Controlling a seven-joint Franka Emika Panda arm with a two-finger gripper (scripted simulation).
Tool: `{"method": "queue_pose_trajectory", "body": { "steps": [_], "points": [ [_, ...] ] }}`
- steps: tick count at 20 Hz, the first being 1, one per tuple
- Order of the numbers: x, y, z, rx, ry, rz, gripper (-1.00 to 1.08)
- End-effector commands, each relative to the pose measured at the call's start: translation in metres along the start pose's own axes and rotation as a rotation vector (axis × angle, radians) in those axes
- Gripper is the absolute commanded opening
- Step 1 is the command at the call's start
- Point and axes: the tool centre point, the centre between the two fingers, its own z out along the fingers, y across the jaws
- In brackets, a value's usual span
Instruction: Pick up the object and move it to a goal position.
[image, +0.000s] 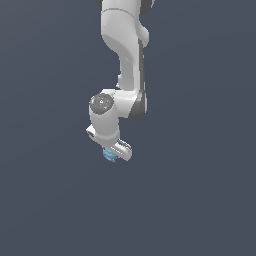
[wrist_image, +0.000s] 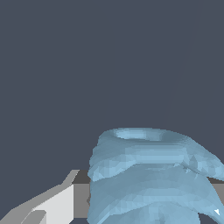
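Exterior view: the white robot arm (image: 122, 60) hangs down against a plain dark grey-blue background, and its gripper (image: 114, 153) points downward with the small light-blue lump (image: 109, 155) at its tip, just beside the pale finger (image: 121, 148). The wrist view shows the lump (wrist_image: 148, 175) large and close, ridged and faceted, pressed against a grey-white finger (wrist_image: 57, 203). The gripper appears to pinch the lump.

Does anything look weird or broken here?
Nothing looks broken. The light-blue lump sits at the gripper tip, bumpy and uneven up close, but that seems to be its normal shape.
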Motion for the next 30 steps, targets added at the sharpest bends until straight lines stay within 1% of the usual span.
{"method": "queue_pose_trajectory", "body": {
  "steps": [1,12,18,24,30],
  "points": [
    [-0.012,-0.009,-0.016,0.001,0.001,-0.001,-1.0],
    [-0.086,-0.061,-0.113,0.0,0.001,-0.001,-1.0],
    [-0.12,-0.087,-0.159,-0.001,0.002,-0.001,-1.0],
    [-0.141,-0.105,-0.19,-0.001,0.002,-0.001,-1.0],
    [-0.147,-0.112,-0.199,0.0,0.001,-0.001,-1.0]
  ]
}}
